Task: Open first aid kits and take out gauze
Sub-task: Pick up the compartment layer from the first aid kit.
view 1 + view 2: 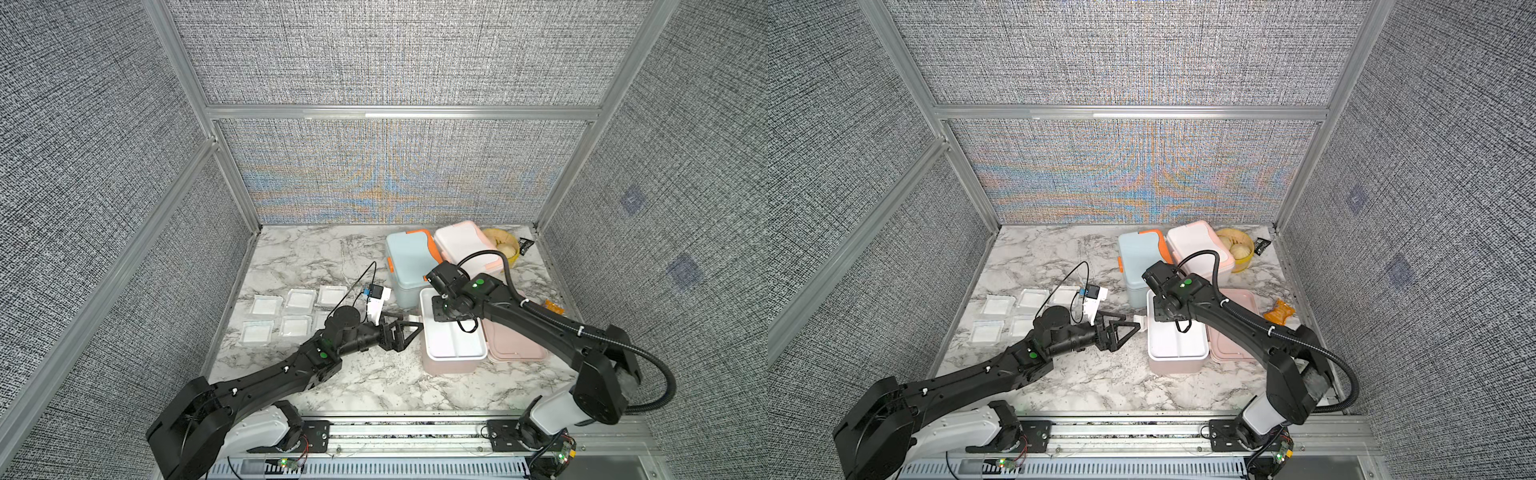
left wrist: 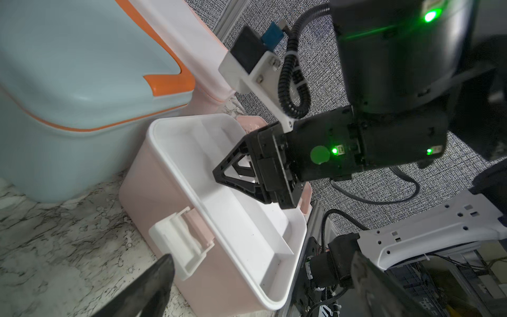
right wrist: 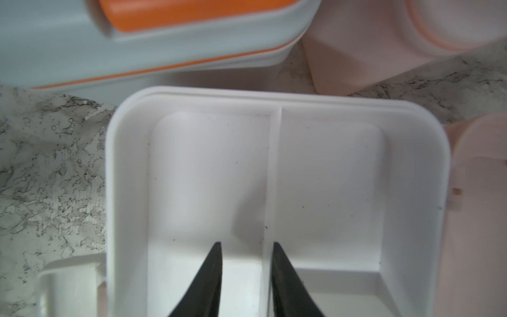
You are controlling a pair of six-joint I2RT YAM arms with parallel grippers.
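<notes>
While the dusty pink plastic first aid kit (image 1: 451, 366) stands open with its flat pink lid (image 1: 515, 349) lying just beside it, the right gripper (image 3: 247, 245) reaches down into the white plastic inner tray (image 3: 205, 178) that fills the box's mouth. Its two black fingers stand narrowly apart, one on each side of the tray's thin upright divider (image 3: 274, 164) — whether they pinch that wall yet I cannot tell. The tray compartments that show are bare, so any gauze in this kit is probably under the tray. Six flat square white gauze pads in clear wrappers (image 1: 300, 300) lie in two rows on the marble-patterned tabletop (image 1: 374, 390), well apart from the kits and beyond the left arm. The left gripper (image 1: 409, 326) is spread wide and holds nothing; in the left wrist view one fingertip (image 2: 153, 285) sits just beside the kit's white latch (image 2: 178, 247).

Trouble from here most likely comes from the tray. The divider is thin, smooth plastic, so a shallow pinch could slide off as the arm rises. If the tray fits snugly, the whole pink box may lift or tip with it, since nothing pins the box down. An off-centre hold could also tilt the tray and jam it against the rim. The light blue plastic box with orange trim (image 1: 405, 266) stands close behind — a swing that way could knock it against the white box with peach trim (image 1: 461, 243). Both of those boxes are closed.
</notes>
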